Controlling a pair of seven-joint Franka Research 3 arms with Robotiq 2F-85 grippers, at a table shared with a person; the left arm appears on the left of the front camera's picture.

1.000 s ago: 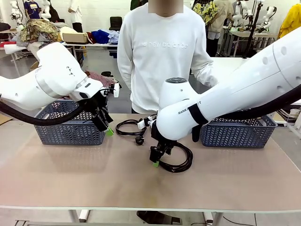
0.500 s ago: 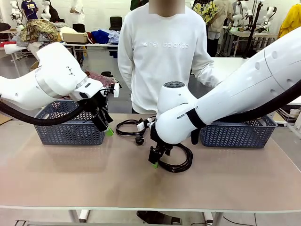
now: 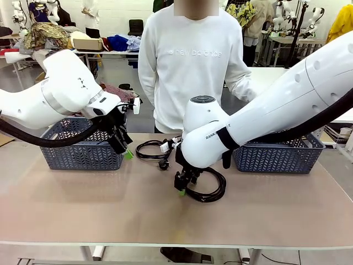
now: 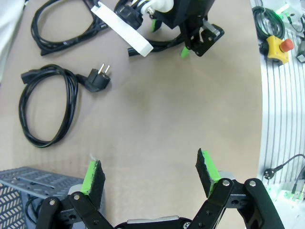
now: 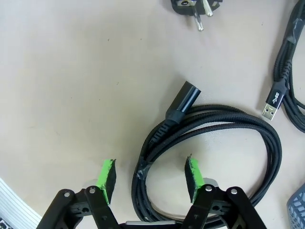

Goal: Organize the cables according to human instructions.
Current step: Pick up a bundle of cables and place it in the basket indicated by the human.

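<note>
Left end effector (image 3: 126, 152) is hovering well left of the braided cable coil (image 5: 224, 117), fingers spread wide and empty. Right end effector (image 5: 150, 176) is straddling that coil's near strands on the surface (image 3: 110, 204), pads apart, not yet pinching. Recommended: centre every strand between the pads before pressing together.

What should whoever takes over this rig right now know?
Left end effector: open, empty, hovering by the left blue-grey plastic lattice basket.
Right end effector: open, pads astride one side of the black braided cable coil on the beige table; no grip yet.
Black rubbery power-cord coil with round two-pin plug and black cable with silver USB plug lie loose on the table.
Done: nothing confirmed; basket contents unclear.
Left: grasp the braided coil, then sort all three per the person's instructions.
</note>
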